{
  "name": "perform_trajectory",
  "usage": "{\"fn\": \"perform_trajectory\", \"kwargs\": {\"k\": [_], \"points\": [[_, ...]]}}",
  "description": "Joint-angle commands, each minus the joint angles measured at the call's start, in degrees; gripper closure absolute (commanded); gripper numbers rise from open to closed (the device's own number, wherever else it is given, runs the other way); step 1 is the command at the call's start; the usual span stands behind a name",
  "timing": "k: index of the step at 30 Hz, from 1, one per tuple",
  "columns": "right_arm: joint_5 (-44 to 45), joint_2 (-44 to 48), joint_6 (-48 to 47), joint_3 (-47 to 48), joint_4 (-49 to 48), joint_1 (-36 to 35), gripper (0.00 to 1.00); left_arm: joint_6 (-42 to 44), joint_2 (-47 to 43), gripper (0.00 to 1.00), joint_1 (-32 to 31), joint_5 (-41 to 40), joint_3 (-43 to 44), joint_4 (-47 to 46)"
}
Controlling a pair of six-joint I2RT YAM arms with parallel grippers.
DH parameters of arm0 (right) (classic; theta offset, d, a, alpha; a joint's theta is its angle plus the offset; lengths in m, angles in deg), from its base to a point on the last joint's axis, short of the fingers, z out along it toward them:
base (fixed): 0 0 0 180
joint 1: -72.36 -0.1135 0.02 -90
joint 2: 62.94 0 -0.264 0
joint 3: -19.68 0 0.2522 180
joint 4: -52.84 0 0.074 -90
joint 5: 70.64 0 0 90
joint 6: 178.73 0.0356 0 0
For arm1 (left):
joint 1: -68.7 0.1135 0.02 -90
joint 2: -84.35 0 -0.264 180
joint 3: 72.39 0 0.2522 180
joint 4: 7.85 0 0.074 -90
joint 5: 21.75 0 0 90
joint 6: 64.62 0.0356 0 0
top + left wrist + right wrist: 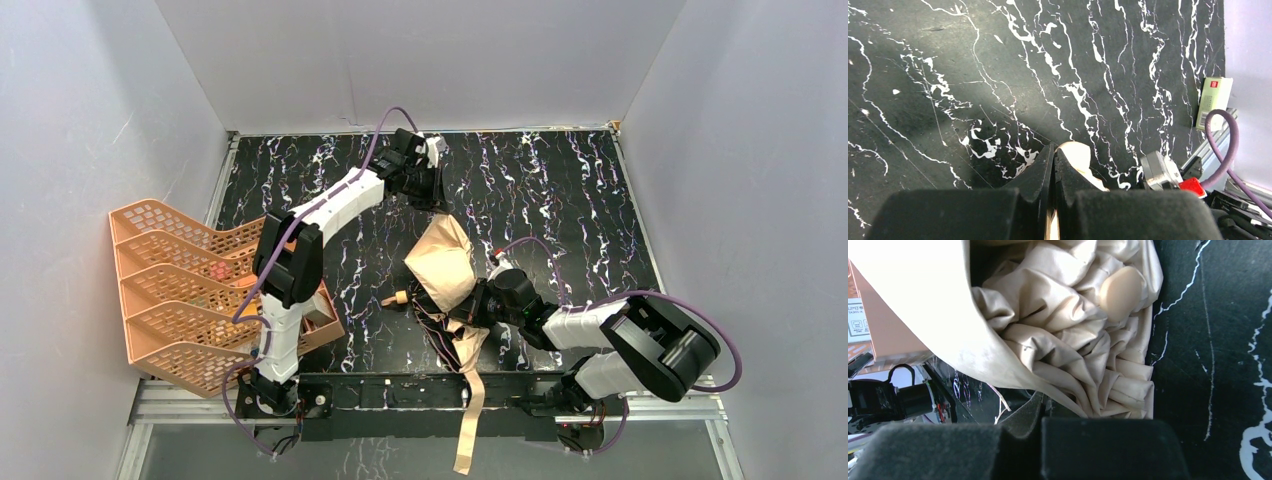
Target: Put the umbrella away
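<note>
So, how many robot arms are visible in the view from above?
2. The left arm reaches toward the far edge of the table. The right arm lies low near the front, stretched toward the umbrella. None seems hidden.

rack (180,300) left, umbrella (443,262) mid-table

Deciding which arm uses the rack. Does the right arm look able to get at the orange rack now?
Probably not: the orange rack sits at the table's left edge, beyond the left arm, and the right tool is shut on the umbrella.
</note>
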Motion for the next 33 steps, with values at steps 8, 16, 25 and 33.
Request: {"fn": "perform_trajectory", "kwargs": {"k": [8,16,25,33], "points": [[3.51,-4.05,-2.59,-2.84,12.56,0.1,1.0,-1.57,-4.96,1.0,0.61,-15.62,4.51,1.14],[3.24,-4.95,-2.9,-2.27,12.47,0.11,1.0,-1.23,-7.49,1.0,0.43,-27.13,0.99,5.1],[3.07,-5.48,-2.95,-2.09,12.3,0.15,1.0,-1.44,-11.7,1.0,0.46,-36.94,-0.11,4.98],[2.72,-6.14,-3.05,-1.83,11.94,0.15,1.0,-1.84,-15.21,0.7,0.56,-24.42,-8.87,-3.78]]}}
